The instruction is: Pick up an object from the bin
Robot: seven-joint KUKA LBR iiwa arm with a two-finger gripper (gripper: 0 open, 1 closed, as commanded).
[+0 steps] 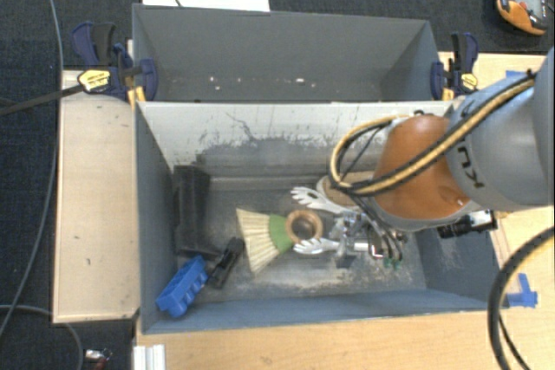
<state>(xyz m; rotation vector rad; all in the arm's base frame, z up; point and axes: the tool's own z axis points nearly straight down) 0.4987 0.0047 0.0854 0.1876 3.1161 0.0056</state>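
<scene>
Grey metal walls of the bin [163, 178] close round a few loose things, and the small brush [260, 240] lying mid-floor serves as the landmark: its pale bristles fan leftward and a green collar sits behind them. Far left of the brush, a black oblong block [190, 208] stands along the left wall. Below and left of the brush lies a blue ridged brick [182, 288], with a small black piece [225, 260] between it and the bristles. Just right of the brush's green collar sits a brown round piece [303, 226]; whether it belongs to the brush cannot be told. Above and right of the brush is the gripper's upper white finger [310, 197], and just below the brown round piece is the gripper's lower white finger [314, 248]. Right of the brush, the gripper [360, 245] is down near the floor, just beside the brown round piece, the thing nearest it. Whether it is released, clenched or grasping anything cannot be told. Further right of the brush bulges the arm's orange cover [421, 173], looped with cables.
</scene>
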